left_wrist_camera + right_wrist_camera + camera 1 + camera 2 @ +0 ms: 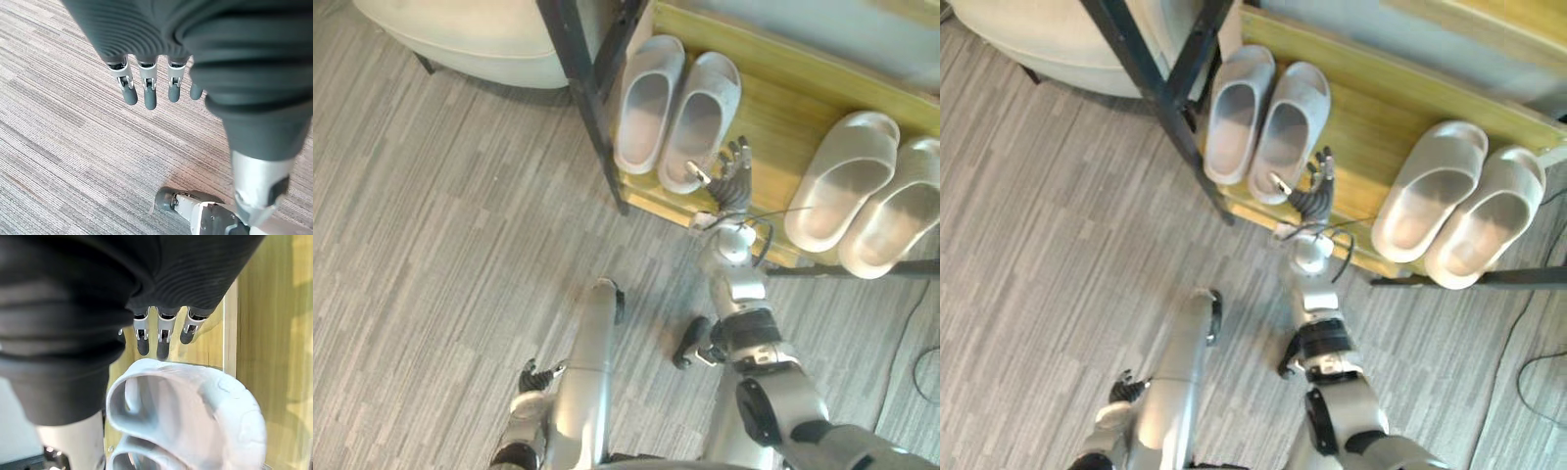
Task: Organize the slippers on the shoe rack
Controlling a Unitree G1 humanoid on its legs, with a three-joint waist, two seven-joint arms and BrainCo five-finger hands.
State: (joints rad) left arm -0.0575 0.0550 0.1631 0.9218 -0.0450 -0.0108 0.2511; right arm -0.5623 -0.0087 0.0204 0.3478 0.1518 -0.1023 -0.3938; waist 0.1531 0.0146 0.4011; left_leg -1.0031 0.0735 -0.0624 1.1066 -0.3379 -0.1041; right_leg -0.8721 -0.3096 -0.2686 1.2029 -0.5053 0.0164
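Two pairs of white slippers stand on the wooden shelf (773, 117) of the shoe rack. The left pair (651, 103) sits by the black post, its second slipper (703, 116) beside it. The right pair (842, 176) lies further right, heels toward me. My right hand (734, 178) reaches over the shelf's front edge, right by the heel of that second slipper (190, 411), fingers (166, 335) straight and holding nothing. My left hand (538, 375) hangs low over the floor, fingers (146, 90) relaxed and empty.
The rack's black metal post (582, 69) rises left of the slippers. A pale rounded seat (470, 34) stands at the back left. Grey striped carpet (431, 245) covers the floor in front of the rack.
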